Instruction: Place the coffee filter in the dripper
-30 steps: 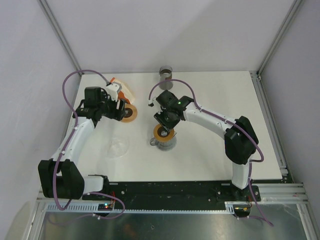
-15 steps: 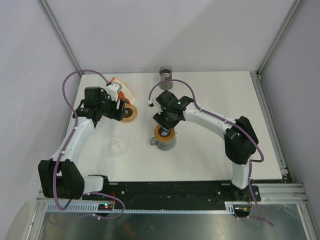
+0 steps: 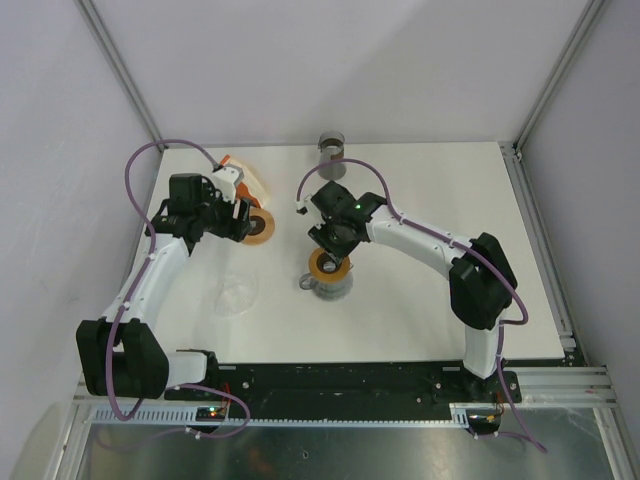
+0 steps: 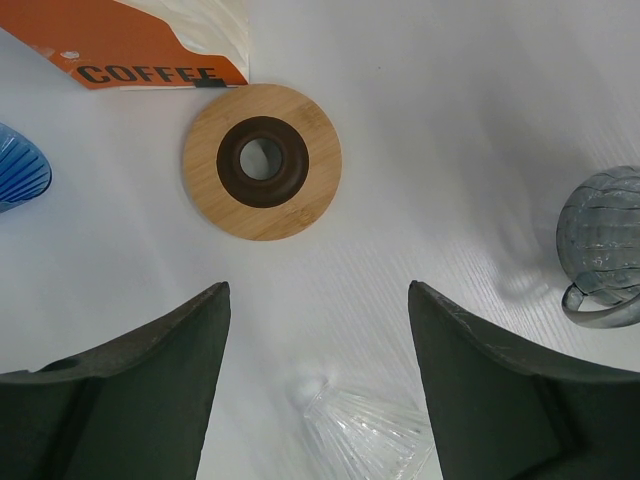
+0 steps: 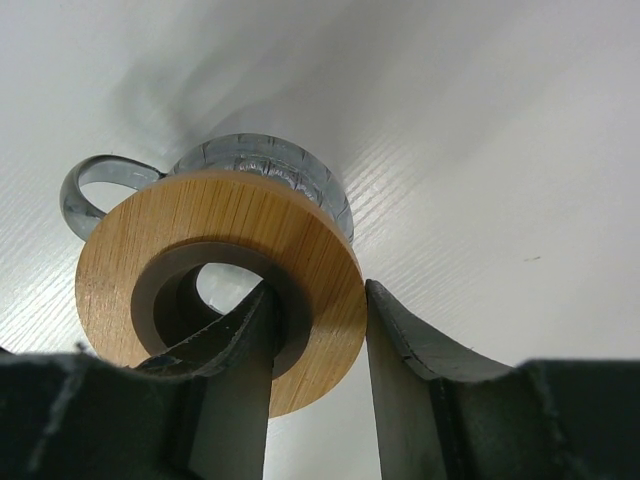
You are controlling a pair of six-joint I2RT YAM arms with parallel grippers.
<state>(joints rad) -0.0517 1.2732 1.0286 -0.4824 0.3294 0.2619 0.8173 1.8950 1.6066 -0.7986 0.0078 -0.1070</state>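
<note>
White tabletop [image 3: 420, 300]: one coffee filter pack [image 4: 150, 55] lies flat at back left, its COFFEE label reading upright toward the wide-open, empty left hand [image 4: 318, 295]. One clear dripper [image 3: 237, 292] sits apart from it. The right hand [image 5: 320, 295] pinches one wooden ring [image 5: 215, 225] atop a mug [image 5: 265, 160]; the second ring [image 4: 262, 160] lies just beside the pack.

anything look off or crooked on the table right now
The wooden ring on the grey glass mug looks askew. It seems off-centre on the rim, overhanging toward the right wrist camera. The right hand pinches its edge, with one finger through the hole. Nothing spilled or broken shows.
</note>
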